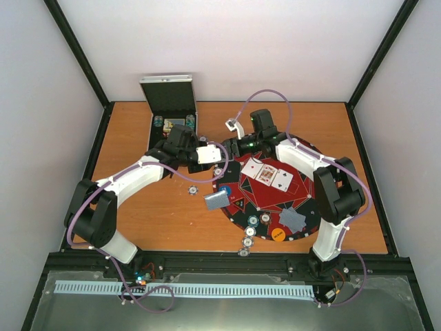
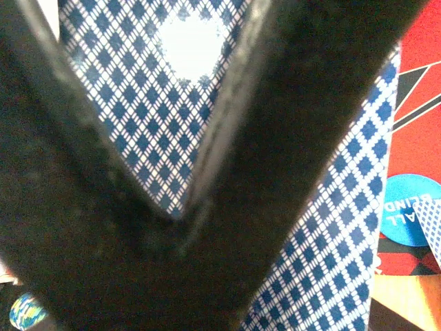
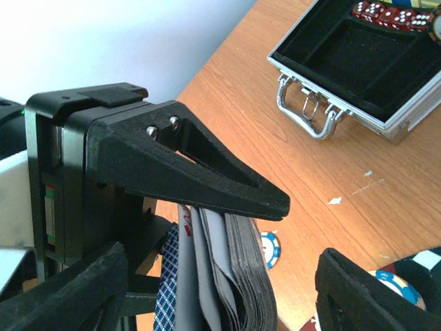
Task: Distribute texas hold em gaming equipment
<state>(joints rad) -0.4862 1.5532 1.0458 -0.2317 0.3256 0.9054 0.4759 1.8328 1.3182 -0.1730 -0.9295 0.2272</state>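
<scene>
Two tools meet over the orange wooden surface [image 1: 138, 207], just left of the round red-and-black felt mat [image 1: 272, 200]. The left tool [image 1: 194, 154] clamps a thick deck of blue-diamond-backed playing cards [image 3: 231, 272] on edge. The right tool [image 1: 231, 147] faces it with its jaws wide apart and holds nothing.

The likely failure is a bad pinch. If the right tool closes on several cards, or drags one against the clamp, the deck could fan out and spill off the mat.

Only the right wrist view shows the deck's thickness, and the red dice [image 3: 386, 14] in the open aluminium case [image 3: 344, 114]. The left wrist view shows the back pattern and a round blue marker disc [image 2: 413, 207] lying on the mat. Only the top view shows three face-up cards [image 1: 266, 174].
</scene>
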